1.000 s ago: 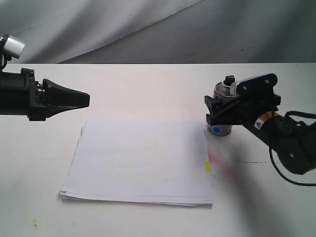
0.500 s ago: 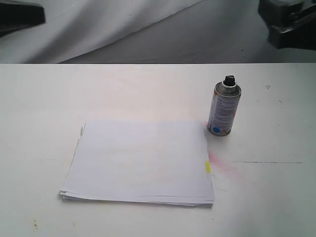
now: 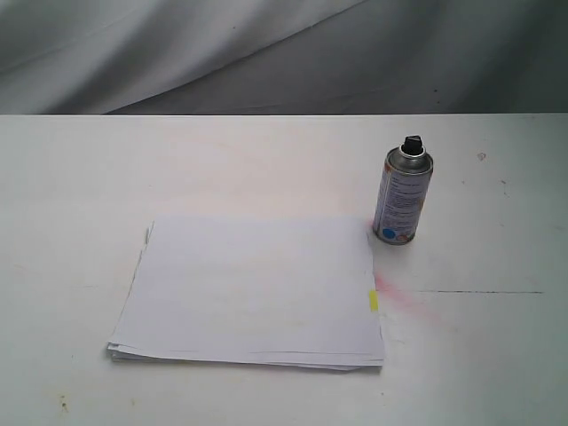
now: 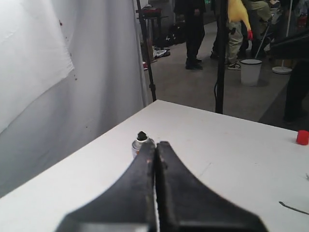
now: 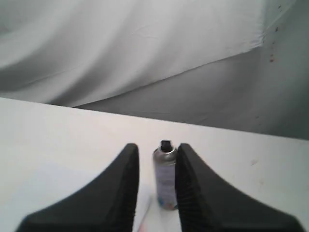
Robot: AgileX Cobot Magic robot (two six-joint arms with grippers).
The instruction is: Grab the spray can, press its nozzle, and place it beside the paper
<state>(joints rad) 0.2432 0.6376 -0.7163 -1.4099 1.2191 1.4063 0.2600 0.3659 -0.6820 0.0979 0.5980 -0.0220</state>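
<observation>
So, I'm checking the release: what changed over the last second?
The right claw let go of the spray can, and both it and the left claw rose out of the exterior view. The spray can stayed upright beside the paper, which also stayed put.

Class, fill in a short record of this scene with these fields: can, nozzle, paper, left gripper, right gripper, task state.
Can: small silver metal spray can with white label, upright on the white table, beside a corner of the paper
Nozzle: black plastic button on top, nothing touching it
Paper: flat stack of white sheets, yellow tab on the edge nearest the can
Left gripper: fingers closed, empty
Right gripper: fingers open, can beyond them, not held
Task state: can stands free beside the paper
</observation>
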